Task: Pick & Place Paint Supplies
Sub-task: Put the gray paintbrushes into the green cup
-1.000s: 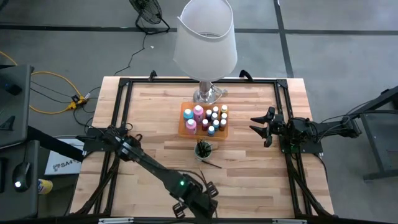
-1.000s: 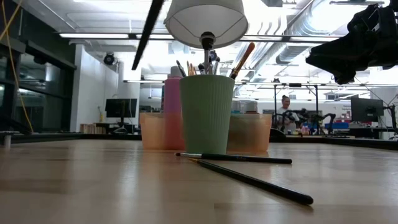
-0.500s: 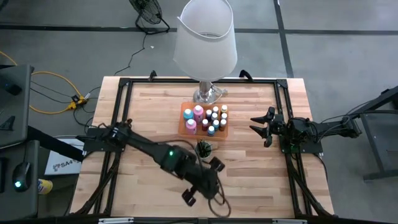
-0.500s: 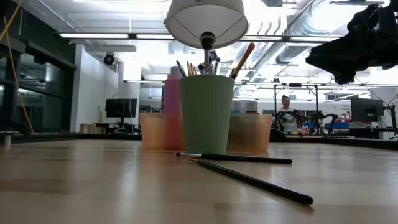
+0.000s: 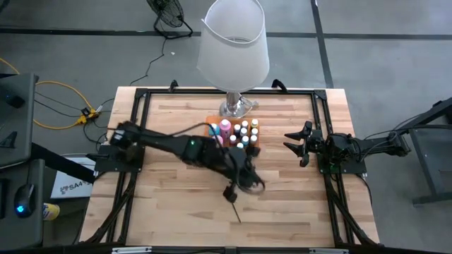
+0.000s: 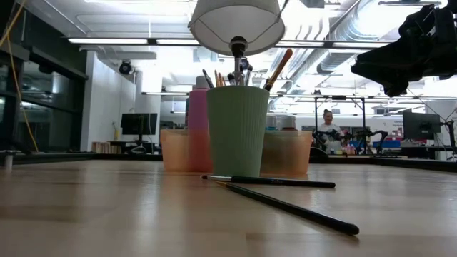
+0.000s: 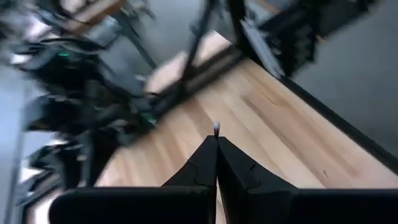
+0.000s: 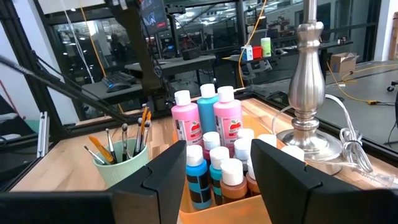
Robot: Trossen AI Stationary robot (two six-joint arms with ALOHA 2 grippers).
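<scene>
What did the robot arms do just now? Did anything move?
The left gripper swung from the table's front edge toward the middle, near the green cup. Its fingers are shut, and a thin brush seems to hang from them. The right gripper stayed open at the right side. The cup, the paint bottles and the two brushes lying on the table did not move.

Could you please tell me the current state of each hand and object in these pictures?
Left hand: shut on a thin brush, over the table.
Right hand: open, waiting at the table's right side.
Green cup: upright, brushes standing in it.
Paint bottles: upright, capped, in the orange tray.
Loose brushes: two, lying flat on the table.
Lamp: upright.
</scene>
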